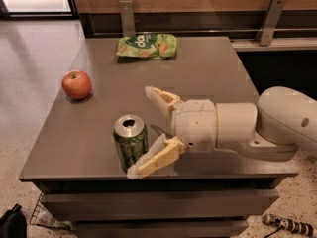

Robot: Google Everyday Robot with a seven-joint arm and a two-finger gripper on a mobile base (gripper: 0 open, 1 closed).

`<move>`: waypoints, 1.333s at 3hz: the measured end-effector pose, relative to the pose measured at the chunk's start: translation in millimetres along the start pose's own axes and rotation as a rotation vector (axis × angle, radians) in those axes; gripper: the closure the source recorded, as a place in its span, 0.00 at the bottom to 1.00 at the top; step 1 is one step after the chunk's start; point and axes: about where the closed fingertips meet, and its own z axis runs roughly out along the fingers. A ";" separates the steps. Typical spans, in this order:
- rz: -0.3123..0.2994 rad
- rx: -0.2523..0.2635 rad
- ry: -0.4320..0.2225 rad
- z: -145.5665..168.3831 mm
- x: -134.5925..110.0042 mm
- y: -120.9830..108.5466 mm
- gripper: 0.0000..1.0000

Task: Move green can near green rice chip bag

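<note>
The green can stands upright near the front edge of the grey table, its silver top showing. The green rice chip bag lies flat at the far edge of the table. My gripper reaches in from the right, open, with its cream fingers spread wide. The near fingertip sits just in front of the can's base, and the far fingertip is behind and to the right of the can. The can stands partly between the fingers, not gripped.
A red apple sits at the table's left side. Metal brackets and a wood panel rise behind the table. A wire basket and a striped object lie on the floor in front.
</note>
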 end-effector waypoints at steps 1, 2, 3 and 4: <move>0.013 -0.021 0.005 8.9 6.9 16.4 0.00; 0.017 -0.047 -0.016 19.7 12.0 27.4 0.16; 0.015 -0.056 -0.019 23.1 12.2 30.4 0.39; 0.013 -0.059 -0.018 24.5 11.1 31.5 0.62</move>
